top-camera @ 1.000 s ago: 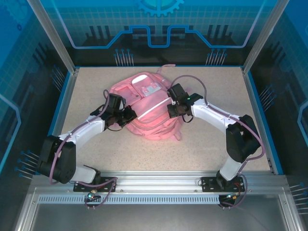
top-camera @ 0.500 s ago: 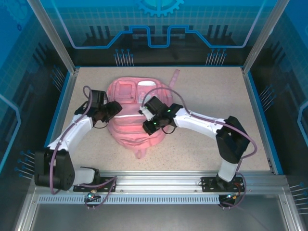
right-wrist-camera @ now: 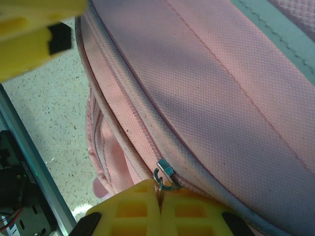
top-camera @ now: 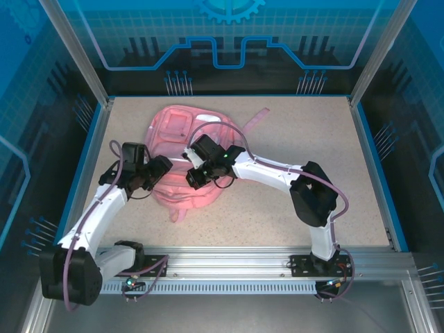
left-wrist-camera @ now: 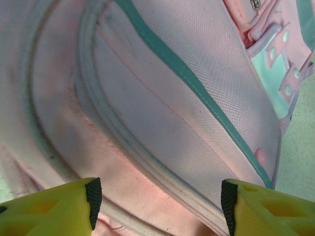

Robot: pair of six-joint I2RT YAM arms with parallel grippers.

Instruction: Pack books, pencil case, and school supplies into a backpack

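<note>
At the bottom of the right wrist view, the right gripper (right-wrist-camera: 160,209) is clenched, its two yellow fingers pressed flat together on the zipper pull (right-wrist-camera: 165,173). The metal ring sits right at their seam. This grip probably serves to draw the zipper along its track, either to open the main pocket for loading or to seal it. The track curves from the pull toward the upper left of that frame and appears zipped there.

In the top view the right gripper (top-camera: 195,177) sits over the middle of the backpack (top-camera: 182,135), just right of the left gripper (top-camera: 159,171). The left gripper (left-wrist-camera: 157,196) is released: its fingers stand wide apart at the bottom corners of the left wrist view and hold nothing. Only pink fabric and a pale stripe (left-wrist-camera: 197,83) lie between them. Placed so near the bag's left side, it looks ready to pinch the cloth and brace it against the zipper's drag.

The backpack lies flat on the table (top-camera: 298,201), left of centre, with a strap (top-camera: 257,117) trailing toward the upper right.
</note>
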